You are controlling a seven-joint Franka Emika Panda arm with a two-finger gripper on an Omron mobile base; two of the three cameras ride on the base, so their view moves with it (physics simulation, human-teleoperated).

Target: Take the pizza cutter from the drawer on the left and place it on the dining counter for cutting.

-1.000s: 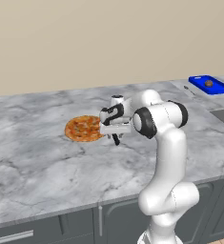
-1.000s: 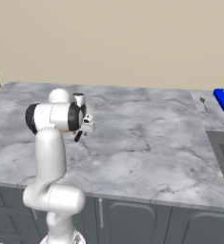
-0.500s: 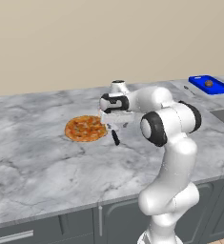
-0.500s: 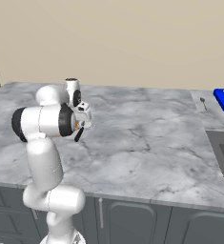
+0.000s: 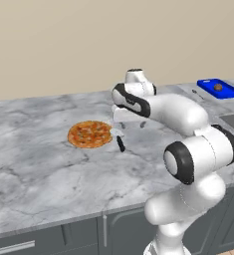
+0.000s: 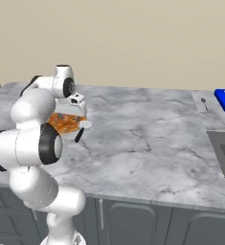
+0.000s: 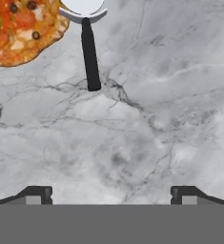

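Currently the pizza cutter lies on the dining counter, upper left of frame, apparently touching the pizza. Gripper jaws are spread, empty. Retract straight upward, avoiding the handle.

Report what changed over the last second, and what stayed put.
The gripper let go of the pizza cutter, which now lies on the dining counter beside the pizza; the arm swung up and back. Pizza and blue tray stayed put.
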